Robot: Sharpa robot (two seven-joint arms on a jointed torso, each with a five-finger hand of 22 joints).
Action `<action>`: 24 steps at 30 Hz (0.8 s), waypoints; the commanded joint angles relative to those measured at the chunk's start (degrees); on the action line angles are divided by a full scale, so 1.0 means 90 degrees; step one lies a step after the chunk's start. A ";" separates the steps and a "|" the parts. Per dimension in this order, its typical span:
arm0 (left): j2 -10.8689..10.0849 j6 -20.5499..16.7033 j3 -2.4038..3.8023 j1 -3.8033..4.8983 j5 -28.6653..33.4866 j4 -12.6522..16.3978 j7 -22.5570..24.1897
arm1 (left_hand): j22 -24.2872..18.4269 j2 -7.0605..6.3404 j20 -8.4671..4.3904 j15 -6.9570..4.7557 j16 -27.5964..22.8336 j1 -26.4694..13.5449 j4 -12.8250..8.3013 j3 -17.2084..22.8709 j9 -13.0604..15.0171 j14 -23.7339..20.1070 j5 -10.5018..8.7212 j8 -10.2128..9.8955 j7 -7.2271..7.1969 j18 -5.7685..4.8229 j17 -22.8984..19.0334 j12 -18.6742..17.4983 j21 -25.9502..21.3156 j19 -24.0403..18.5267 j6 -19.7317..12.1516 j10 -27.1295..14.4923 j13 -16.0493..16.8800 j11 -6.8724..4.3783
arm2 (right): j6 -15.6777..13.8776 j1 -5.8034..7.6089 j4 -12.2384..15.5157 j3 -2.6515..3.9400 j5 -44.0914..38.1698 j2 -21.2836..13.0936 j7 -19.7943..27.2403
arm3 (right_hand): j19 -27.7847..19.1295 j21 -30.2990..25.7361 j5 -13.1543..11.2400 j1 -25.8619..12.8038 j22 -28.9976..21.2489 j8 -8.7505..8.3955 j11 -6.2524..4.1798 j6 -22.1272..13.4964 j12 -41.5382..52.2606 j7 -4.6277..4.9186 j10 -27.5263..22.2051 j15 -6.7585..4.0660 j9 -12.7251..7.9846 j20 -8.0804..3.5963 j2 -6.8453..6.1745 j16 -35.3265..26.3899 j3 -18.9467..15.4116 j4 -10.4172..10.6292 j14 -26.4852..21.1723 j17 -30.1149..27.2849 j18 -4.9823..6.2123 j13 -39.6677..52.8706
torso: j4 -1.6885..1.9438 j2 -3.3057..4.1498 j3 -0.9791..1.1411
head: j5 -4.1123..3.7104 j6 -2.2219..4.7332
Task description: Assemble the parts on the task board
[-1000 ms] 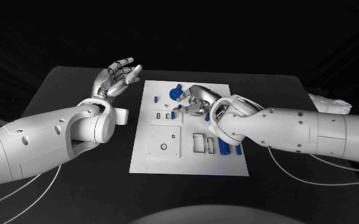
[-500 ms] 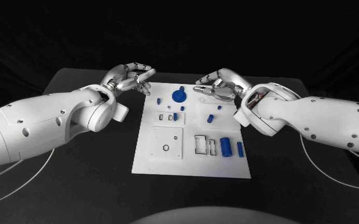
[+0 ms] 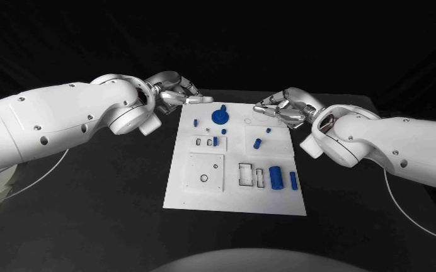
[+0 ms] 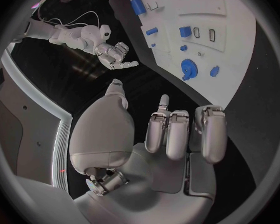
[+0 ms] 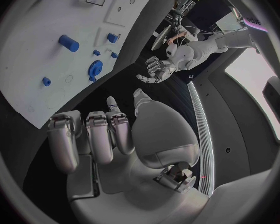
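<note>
The white rectangular task board lies between our empty silver left hand and right hand (fingers loosely apart), likely poised beside its far corners before picking.

L hand & R hand hover apart, both empty, fingers half-curled, spread.

Head view: scene dim, black backdrop swallows surroundings. Task board brightest surface, evenly lit from above, no glare. White arms bright, soft shading on undersides. Shadows on black table barely readable. Focus sharp at centre. Wrist views: strong fisheye bending at rim, dark vignette frame, board edges curved.
</note>
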 commanded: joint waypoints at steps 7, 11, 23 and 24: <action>0.0487 0.1150 -0.0032 0.0023 -0.0959 -0.0171 -0.1324 | 0.1672 -0.0372 0.0133 -0.0048 0.0016 -0.0429 0.0015 -0.0284 0.0363 0.0663 0.0111 0.0330 -0.0246 -0.0096 0.1671 0.0015 0.0098 0.0667 0.1370 0.0670 0.1672 -0.0149 | 0.0446 -0.0063 -0.0065 -0.0021 0.0256 -0.0011 -0.0159 | 0.0666 0.0028 0.0050 0.0177 0.1674 0.0101 0.0048 0.0082 -0.0031 0.0029 0.0678 0.0056 0.0045 0.0084 0.0039 0.0026 -0.0057 0.0006 0.0653 0.1676 -0.0090 0.1674 | -0.0063 -0.0053 -0.0013 | 0.0041 -0.0041; 0.0686 0.1280 -0.0045 -0.0018 -0.1135 -0.0290 -0.1802 | 0.1672 -0.0419 0.0116 -0.0156 0.0016 -0.0642 0.0020 -0.0321 0.0561 0.0663 0.0169 0.0504 -0.0370 -0.0096 0.1671 0.0015 0.0098 0.0667 0.1671 0.0670 0.1672 -0.0265 | 0.0483 -0.0084 -0.0077 -0.0023 0.0256 -0.0032 -0.0184 | 0.0666 0.0028 0.0219 0.0181 0.1674 0.0136 0.0039 0.0095 -0.0031 0.0016 0.0678 0.0053 0.0059 0.0088 0.0023 0.0026 -0.0116 0.0027 0.0653 0.1676 -0.0090 0.1674 | -0.0054 -0.0050 -0.0004 | 0.0044 -0.0044; 0.1170 0.1925 -0.0053 -0.0192 -0.1003 -0.0635 -0.2845 | 0.1672 -0.0037 0.0005 -0.0398 0.0016 -0.0443 0.0011 0.0023 0.1033 0.0663 0.1356 0.0599 -0.0629 -0.0096 0.1671 0.0015 0.0098 0.0667 0.2096 0.0670 0.1672 -0.0521 | 0.0594 -0.0127 -0.0106 -0.0026 0.0249 0.0017 -0.0343 | 0.0666 0.0028 0.0704 0.0235 0.1674 0.0178 0.0011 0.0066 -0.0031 -0.0012 0.0678 0.0028 0.0077 0.0073 0.0037 0.0026 -0.0178 -0.0021 0.0653 0.1676 -0.0090 0.1674 | -0.0082 -0.0044 -0.0020 | 0.0042 -0.0063; 0.1209 0.2038 -0.0053 -0.0201 -0.0977 -0.0673 -0.2939 | 0.1672 -0.0021 -0.0005 -0.0403 0.0016 -0.0429 0.0011 0.0032 0.1039 0.0663 0.1390 0.0564 -0.0630 -0.0096 0.1671 0.0015 0.0098 0.0667 0.2095 0.0670 0.1672 -0.0523 | 0.0607 -0.0131 -0.0109 -0.0026 0.0249 0.0023 -0.0356 | 0.0666 0.0028 0.0703 0.0231 0.1674 0.0177 0.0010 0.0062 -0.0031 -0.0013 0.0678 0.0027 0.0076 0.0072 0.0038 0.0026 -0.0180 -0.0018 0.0653 0.1676 -0.0090 0.1674 | -0.0086 -0.0048 -0.0019 | 0.0048 -0.0064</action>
